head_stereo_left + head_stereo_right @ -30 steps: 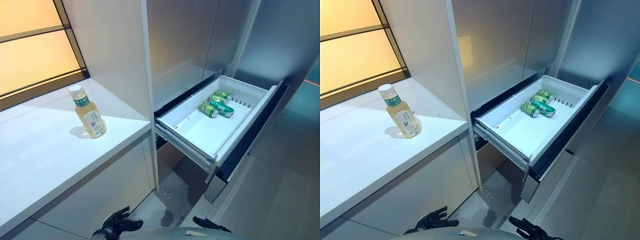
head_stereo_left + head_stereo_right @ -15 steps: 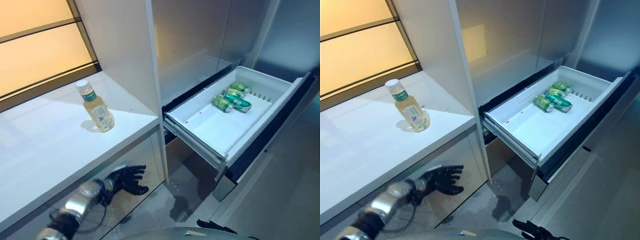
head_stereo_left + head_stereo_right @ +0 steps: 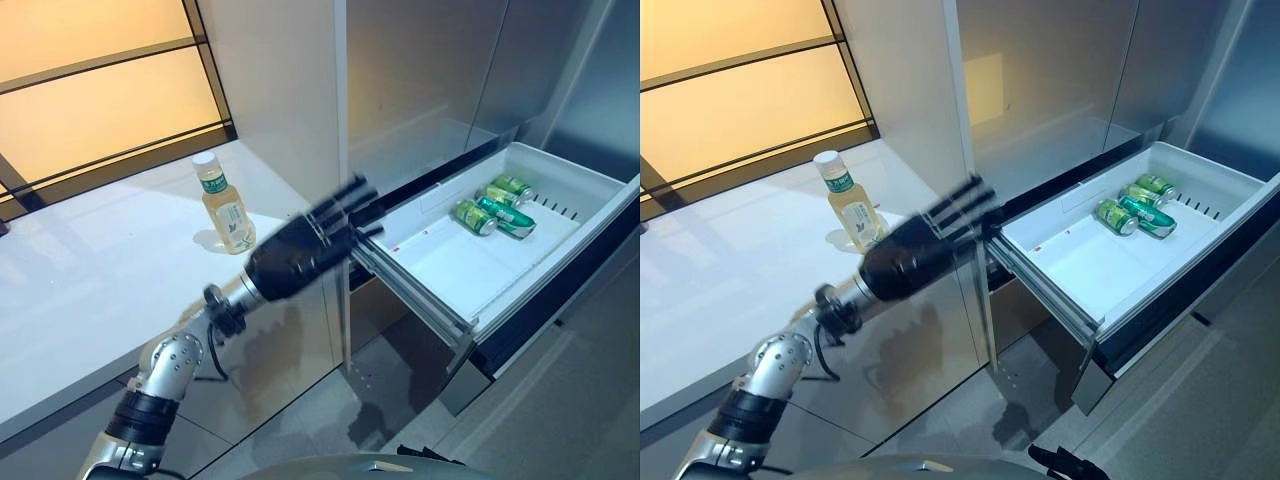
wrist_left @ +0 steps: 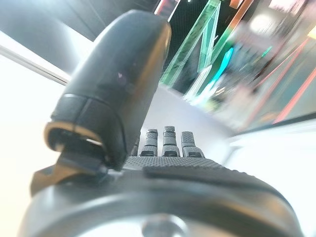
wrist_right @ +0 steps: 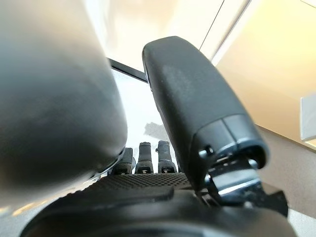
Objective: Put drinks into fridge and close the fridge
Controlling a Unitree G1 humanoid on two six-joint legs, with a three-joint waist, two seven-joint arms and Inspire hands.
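Note:
A yellow drink bottle (image 3: 225, 205) with a white cap stands upright on the white counter (image 3: 90, 290). My left hand (image 3: 300, 252) is raised in front of the counter's edge, just right of the bottle and apart from it. Its fingers are straight, reach toward the drawer's near corner and hold nothing. The white fridge drawer (image 3: 450, 262) is pulled out, with green cans (image 3: 490, 212) lying at its far end. My right hand (image 3: 1068, 464) hangs low near the floor, with straight fingers (image 5: 144, 157) in the right wrist view and nothing held.
A tall white cabinet panel (image 3: 285, 90) stands between the counter and the fridge. Steel fridge doors (image 3: 440, 70) rise behind the drawer. An orange-lit window (image 3: 90, 110) backs the counter. Grey floor (image 3: 560, 400) lies below the drawer.
My left arm has swung up from below the counter to counter height, between bottle and drawer. The camera has shifted, so the whole scene has moved right. Bottle and cans stay put.

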